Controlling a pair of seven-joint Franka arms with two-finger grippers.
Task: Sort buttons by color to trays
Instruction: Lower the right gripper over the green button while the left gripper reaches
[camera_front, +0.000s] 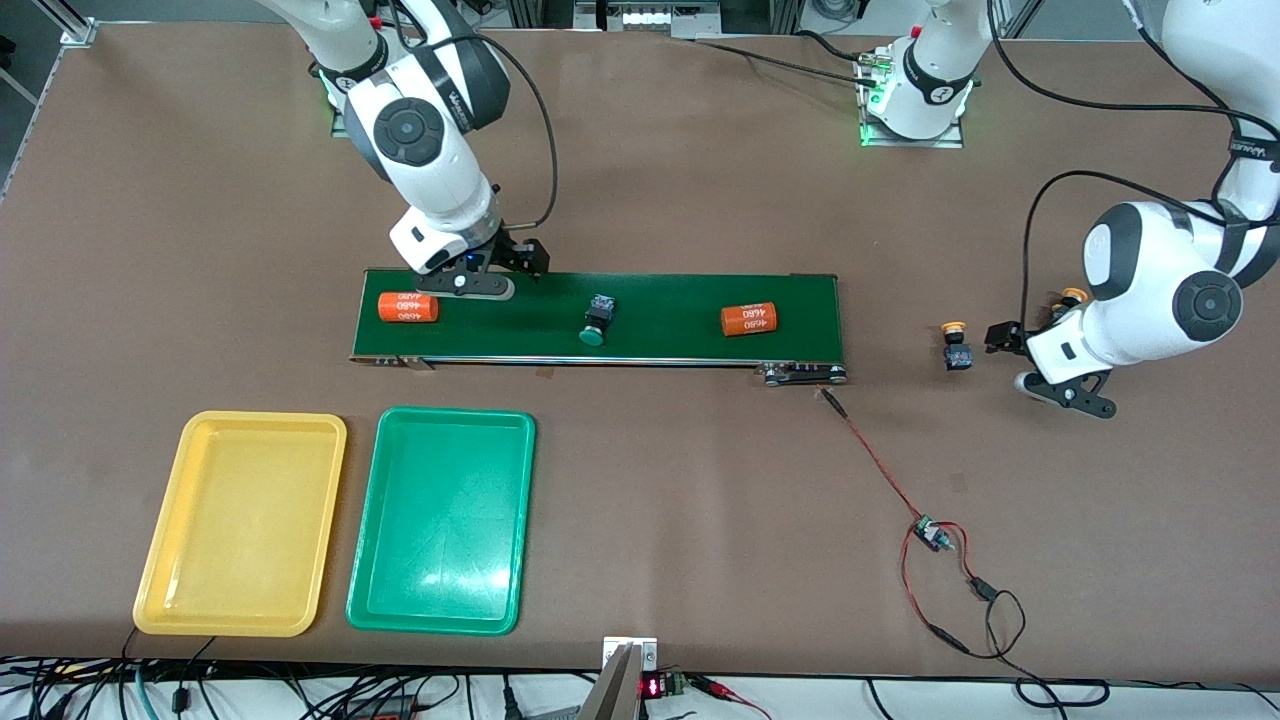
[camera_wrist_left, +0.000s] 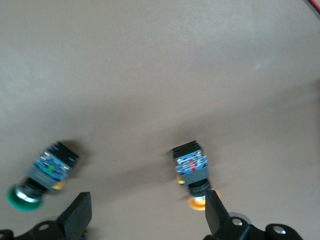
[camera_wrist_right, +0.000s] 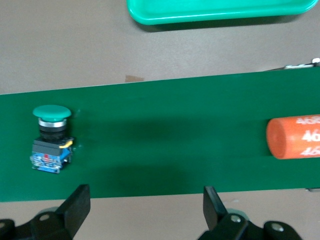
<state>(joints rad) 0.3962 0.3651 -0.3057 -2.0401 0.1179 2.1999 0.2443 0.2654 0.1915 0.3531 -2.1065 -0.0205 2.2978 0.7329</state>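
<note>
the green-capped button (camera_front: 598, 322) lies on its side at the middle of the dark-green conveyor belt (camera_front: 660, 300), centre of the front view. its long axis runs across the belt, with the green cap toward the front camera and the blue-black body toward the robot bases. in the right wrist view the same button (camera_wrist_right: 51, 138) sits off to one side of the open fingers, not between them.

the right hand (camera_front: 478, 276) hangs over the belt's edge at the upper left of the belt, just above an orange cylinder (camera_front: 408, 307). its fingers are spread wide and hold nothing. this is the nearer arm, so my judgement is that it should slide along the belt toward the button and close across the narrow body.

the green tray (camera_front: 441, 520) and the yellow tray (camera_front: 241, 523) lie side by side at the lower left of the front view, both nearer the camera than the belt, both without buttons. a second orange cylinder (camera_front: 750, 319) rests further along the belt.

at the right of the front view, a yellow-capped button (camera_front: 956, 344) lies on its side on the counter (camera_front: 700, 500) just beside the left hand (camera_front: 1040, 360). the left wrist view shows that hand released, fingers wide, with the yellow-capped button (camera_wrist_left: 192, 171) by one finger and another green-capped button (camera_wrist_left: 42, 176) by the other.
</note>
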